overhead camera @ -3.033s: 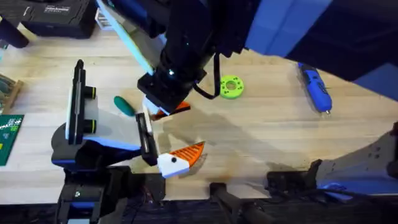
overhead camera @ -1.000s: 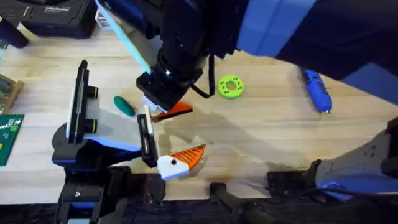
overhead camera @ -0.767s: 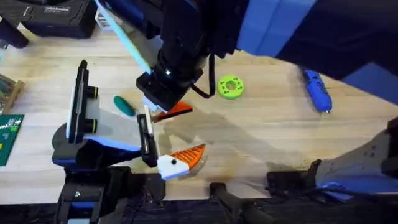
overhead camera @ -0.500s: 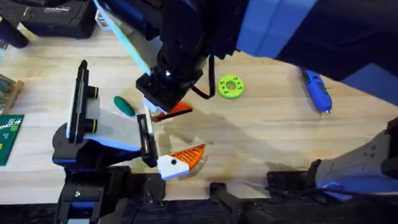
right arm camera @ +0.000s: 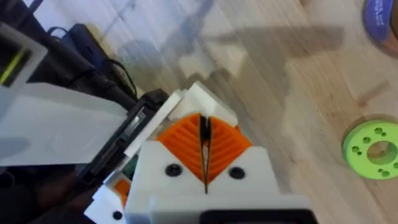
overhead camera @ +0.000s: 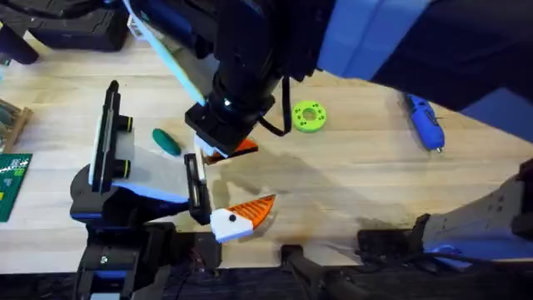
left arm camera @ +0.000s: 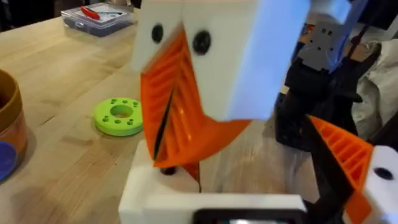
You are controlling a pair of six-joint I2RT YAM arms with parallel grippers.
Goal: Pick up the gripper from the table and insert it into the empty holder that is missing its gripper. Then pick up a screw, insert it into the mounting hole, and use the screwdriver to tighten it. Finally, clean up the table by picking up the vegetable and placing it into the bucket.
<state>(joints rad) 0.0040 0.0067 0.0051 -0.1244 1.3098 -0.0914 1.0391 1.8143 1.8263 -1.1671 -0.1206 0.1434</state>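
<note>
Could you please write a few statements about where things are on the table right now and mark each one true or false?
1. The blue screwdriver lies at the table's far right. True.
2. The dark green vegetable is already inside the bucket. False: it lies on the table.
3. The right gripper has its orange pads pressed together. True.
4. The lime green ring is stacked on the screwdriver. False: it lies alone, apart from it.

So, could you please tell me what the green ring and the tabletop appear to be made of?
The green ring looks like matte moulded or printed plastic: uniform lime colour, crisp round holes, no shine. The tabletop appears to be light wood or wood-look laminate, with visible grain lines and a dull finish.
</note>
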